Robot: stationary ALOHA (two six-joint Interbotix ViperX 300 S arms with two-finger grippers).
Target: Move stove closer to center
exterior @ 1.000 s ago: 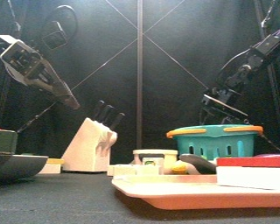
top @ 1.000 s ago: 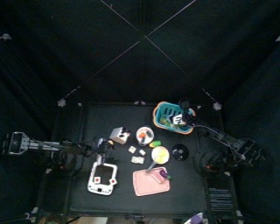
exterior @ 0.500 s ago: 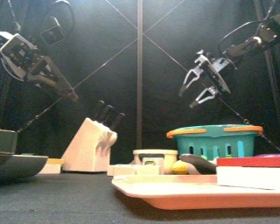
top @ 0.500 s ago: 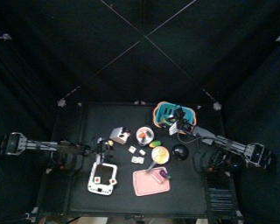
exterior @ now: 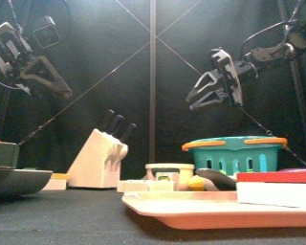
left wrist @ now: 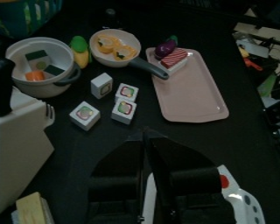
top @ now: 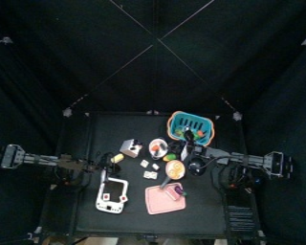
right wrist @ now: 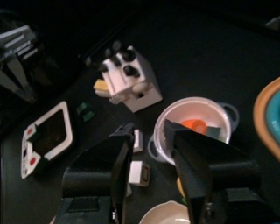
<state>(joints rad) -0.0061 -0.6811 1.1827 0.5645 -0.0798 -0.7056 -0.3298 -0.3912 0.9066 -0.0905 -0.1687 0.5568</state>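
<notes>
— At the table's front left, seen from above, is that the stove [top: 112, 192]?
— Yes, lying flat and untouched, just beside the pink board [top: 166, 199]. The teal basket [top: 191, 122] sits well apart at the back right.
— And the grippers?
— Both are raised and empty. The left gripper [exterior: 54, 89] has its jaws only narrowly parted, and the right gripper [exterior: 213, 98] has its jaws spread wider.

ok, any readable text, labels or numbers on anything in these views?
None readable.
Small cubes: coloured face markings, too blurred to tell if they are text.
Stove: red and dark marks only, no legible characters.
Knife block, teal basket: no print visible.
</notes>
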